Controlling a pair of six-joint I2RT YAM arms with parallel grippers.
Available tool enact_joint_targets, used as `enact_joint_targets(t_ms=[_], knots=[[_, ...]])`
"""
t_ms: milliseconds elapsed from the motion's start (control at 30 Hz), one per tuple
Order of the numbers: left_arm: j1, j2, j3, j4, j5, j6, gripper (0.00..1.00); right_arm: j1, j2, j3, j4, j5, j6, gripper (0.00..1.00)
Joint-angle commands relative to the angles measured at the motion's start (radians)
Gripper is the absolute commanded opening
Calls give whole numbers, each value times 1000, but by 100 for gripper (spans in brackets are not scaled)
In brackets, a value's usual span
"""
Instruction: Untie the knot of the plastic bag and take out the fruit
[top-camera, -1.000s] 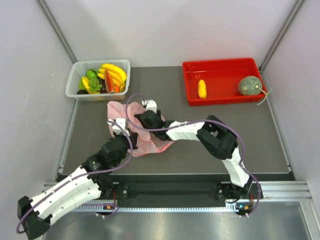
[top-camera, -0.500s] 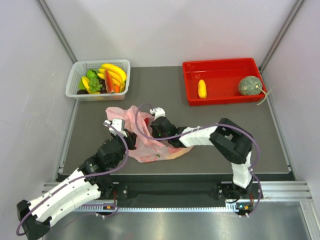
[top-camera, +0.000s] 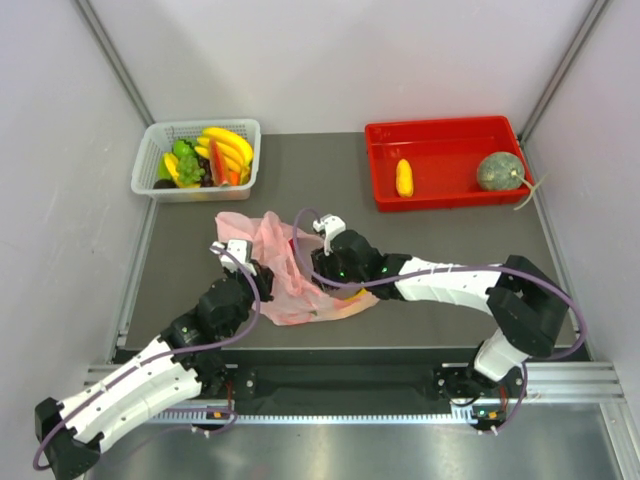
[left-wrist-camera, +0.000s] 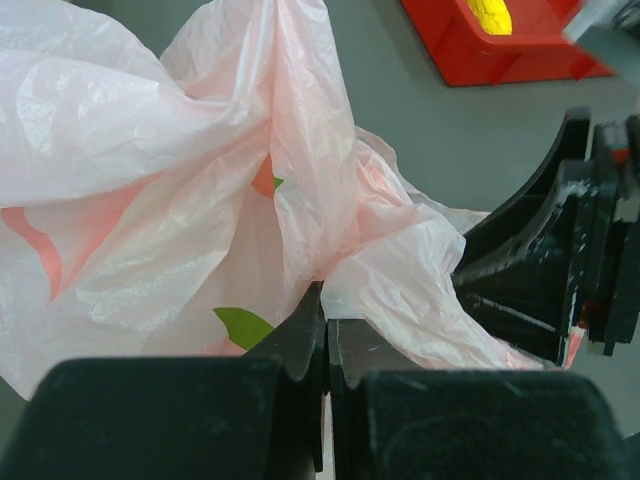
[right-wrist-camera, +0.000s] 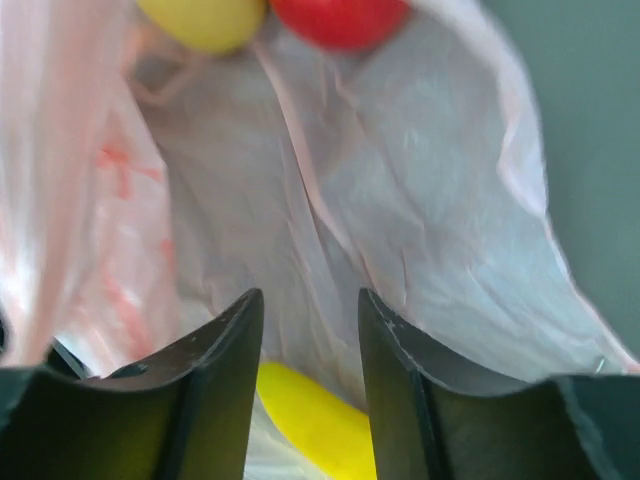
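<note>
The pink plastic bag (top-camera: 280, 285) lies crumpled and spread open at the table's middle left. No knot shows. My left gripper (top-camera: 262, 277) is shut on a fold of the bag's film (left-wrist-camera: 300, 200). My right gripper (top-camera: 320, 265) is open with its fingers (right-wrist-camera: 215, 360) inside the bag mouth. A yellow fruit (right-wrist-camera: 320, 425) lies between and below them, touching neither that I can see. A yellow round fruit (right-wrist-camera: 200, 18) and a red fruit (right-wrist-camera: 340, 15) lie deeper in the bag. A green melon (top-camera: 499, 171) and a yellow oblong fruit (top-camera: 404, 178) lie in the red tray (top-camera: 445, 197).
A white basket (top-camera: 150, 160) at the back left holds larger bananas, green grapes and red-orange slices. The red tray stands at the back right. Grey walls close in both sides. The right gripper's black fingers (left-wrist-camera: 530, 270) sit close to my left jaws.
The right gripper has moved right and nearer, and its arm has stretched out low. The bag has been drawn out flatter toward the right. The left gripper stays shut on the film.
</note>
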Motion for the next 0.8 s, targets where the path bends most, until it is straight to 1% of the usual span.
enact_joint_targets(t_ms=[0, 67, 133, 200, 267, 300, 333, 367, 433, 500, 567, 633, 700, 733, 767], knots=[[-2, 9, -9, 50, 45, -14, 0, -2, 9, 51, -193, -44, -67, 47], [-2, 13, -12, 57, 55, -18, 0, 0, 7, 64, -253, -59, -95, 48], [-2, 15, -13, 68, 62, -17, 0, 3, -11, 69, -322, -123, -128, 46], [0, 22, -9, 73, 64, -12, 0, 24, -46, 62, -385, -139, -150, 45], [-2, 22, -10, 79, 66, -11, 0, 50, -63, 63, -432, -125, -171, 51], [-2, 22, -12, 82, 66, -9, 0, 61, -62, 68, -493, -110, -178, 53], [-2, 24, -13, 85, 67, -9, 0, 73, -59, 72, -520, -101, -187, 55], [-2, 22, -15, 88, 69, -9, 0, 107, -54, 77, -547, -90, -187, 59], [-2, 18, -16, 85, 72, -11, 0, 147, -55, 80, -592, -52, -179, 62], [-2, 10, -19, 77, 73, -11, 0, 193, -66, 80, -603, -1, -162, 64], [-2, -5, -30, 79, 70, -14, 0, 217, -77, 78, -601, 39, -149, 69], [-2, -17, -38, 79, 70, -15, 0, 218, -74, 81, -589, 97, -150, 76], [-2, -24, -41, 74, 72, -17, 0, 219, -49, 92, -587, 155, -167, 78], [-2, -27, -39, 71, 72, -17, 0, 218, -37, 100, -586, 166, -173, 81], [-2, -31, -38, 67, 70, -17, 0, 218, -11, 100, -580, 165, -179, 81]])
